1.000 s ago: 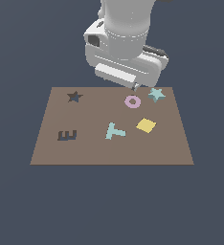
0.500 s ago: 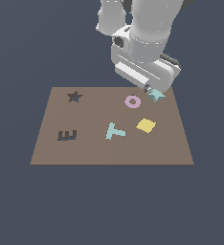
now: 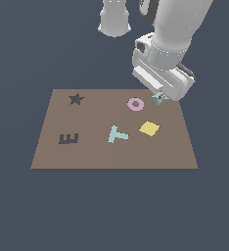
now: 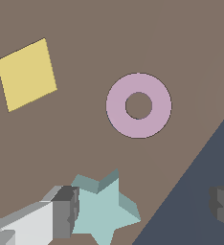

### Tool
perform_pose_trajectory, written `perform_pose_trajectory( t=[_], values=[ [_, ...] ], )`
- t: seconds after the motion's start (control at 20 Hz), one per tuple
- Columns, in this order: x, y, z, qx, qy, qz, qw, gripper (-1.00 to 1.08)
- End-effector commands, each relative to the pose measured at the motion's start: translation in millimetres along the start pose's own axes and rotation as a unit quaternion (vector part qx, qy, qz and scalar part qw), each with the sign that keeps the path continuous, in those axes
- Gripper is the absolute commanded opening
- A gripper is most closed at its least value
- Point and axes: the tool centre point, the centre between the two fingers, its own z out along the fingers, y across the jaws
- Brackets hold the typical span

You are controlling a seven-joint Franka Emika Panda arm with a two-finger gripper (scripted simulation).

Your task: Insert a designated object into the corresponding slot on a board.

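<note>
Brown board (image 3: 43,152) lying flat on dark ground; star-shaped slot (image 3: 76,99) sitting near its far corner on the exterior view's left; dark E recess (image 3: 69,138) lying nearer the front, same side. Teal T piece (image 3: 117,133) resting mid-board; yellow square (image 3: 149,128) just beside it; pink ring (image 3: 135,104) lying farther back. Gripper (image 3: 160,97) hanging low over the teal star (image 3: 161,98), hiding most of it; fingers spread wide apart.
</note>
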Motion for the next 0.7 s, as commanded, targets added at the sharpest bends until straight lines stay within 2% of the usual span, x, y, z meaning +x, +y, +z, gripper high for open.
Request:
perform_pose_trajectory(
  t=[0.0,0.65],
  values=[
    [-7,-6,4,0.001,0.001,0.022,0.9998,1.0],
    [-25,-25,16,0.005,0.002,0.078,0.9969,1.0]
  ],
)
